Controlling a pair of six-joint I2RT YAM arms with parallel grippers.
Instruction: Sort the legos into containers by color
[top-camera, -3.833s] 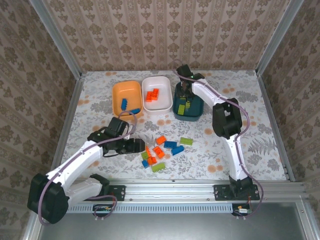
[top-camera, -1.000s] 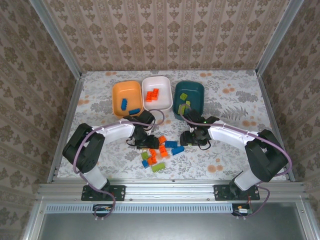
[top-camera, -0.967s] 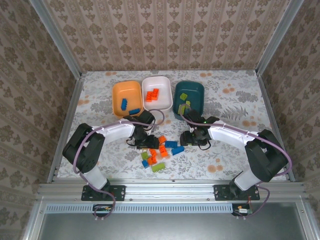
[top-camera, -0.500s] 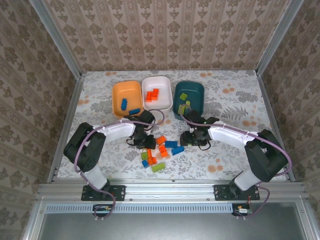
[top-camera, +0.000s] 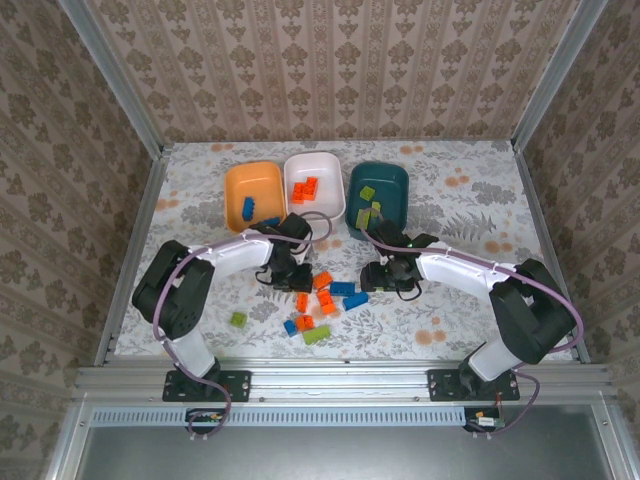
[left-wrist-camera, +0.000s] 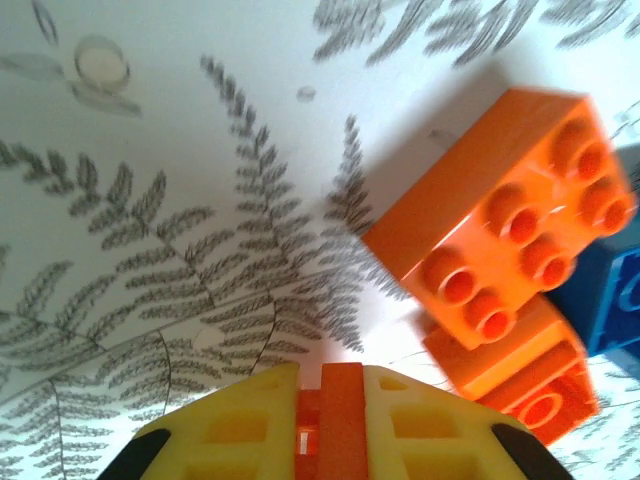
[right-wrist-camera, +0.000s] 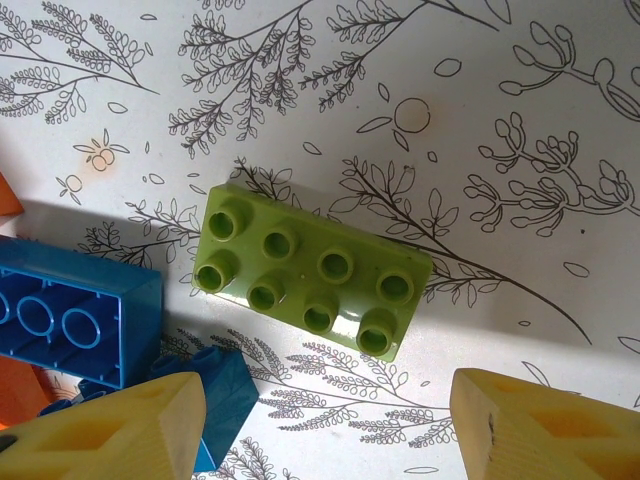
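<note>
– Left end effector (left-wrist-camera: 342, 392) first: what has it got?
– Yours is pinched narrow on an orange brick (left-wrist-camera: 342, 440), close over the worktop (left-wrist-camera: 180, 200). Just ahead lie two more orange bricks (left-wrist-camera: 500, 235), one against the other.
– And the tubs?
– Across the back, left to right, you have an orange tub (top-camera: 230, 190) with blue legos (top-camera: 248, 207), a white tub (top-camera: 315, 155) with orange legos (top-camera: 304, 188), and a teal tub (top-camera: 378, 166) with green legos (top-camera: 367, 195). Nearer you, a lone green brick (top-camera: 238, 319) sits left of the loose pile (top-camera: 322, 300).
– Right side?
– Your right end effector (right-wrist-camera: 322, 405) stands wide, gripping nothing. A green brick (right-wrist-camera: 310, 270) lies flat, studs up, just ahead of its fingers (right-wrist-camera: 110, 430). A blue brick (right-wrist-camera: 70, 310) lies near that brick's left end.
</note>
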